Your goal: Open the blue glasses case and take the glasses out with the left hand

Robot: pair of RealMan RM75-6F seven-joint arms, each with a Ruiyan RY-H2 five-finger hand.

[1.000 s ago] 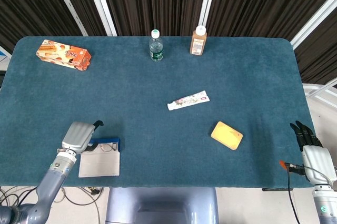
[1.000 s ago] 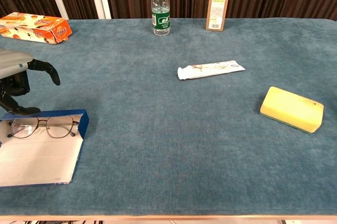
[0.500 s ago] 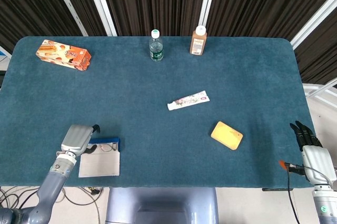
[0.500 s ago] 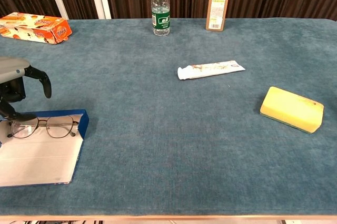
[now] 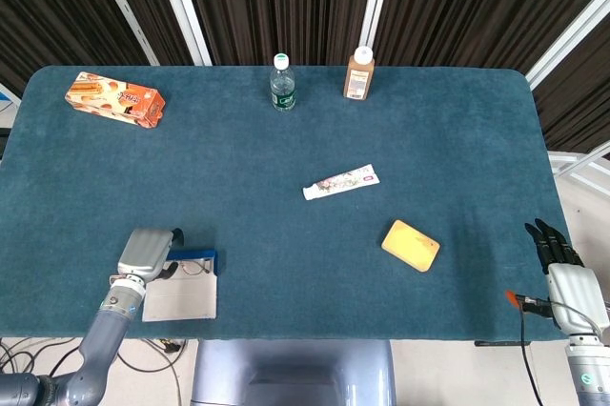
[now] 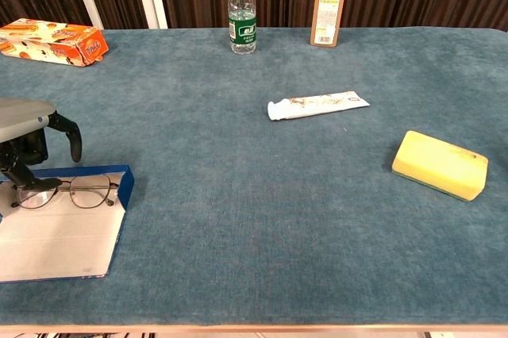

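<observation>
The blue glasses case lies open at the table's front left, its grey lining facing up. Thin-framed glasses lie flat along its far edge. My left hand hovers over the case's left end, fingers curved downward and apart. One lower fingertip reaches the left lens rim, with no clear pinch. From the head view, the left hand covers the case's far left corner. My right hand hangs beyond the table's right edge with straight fingers, holding nothing.
A yellow sponge and a toothpaste tube lie mid-table to the right. A water bottle and a brown bottle stand at the far edge. An orange biscuit box sits far left.
My left hand has come down and toward the table's front, onto the case's left end, and its fingers have curled down to the glasses. The right hand has not moved.
</observation>
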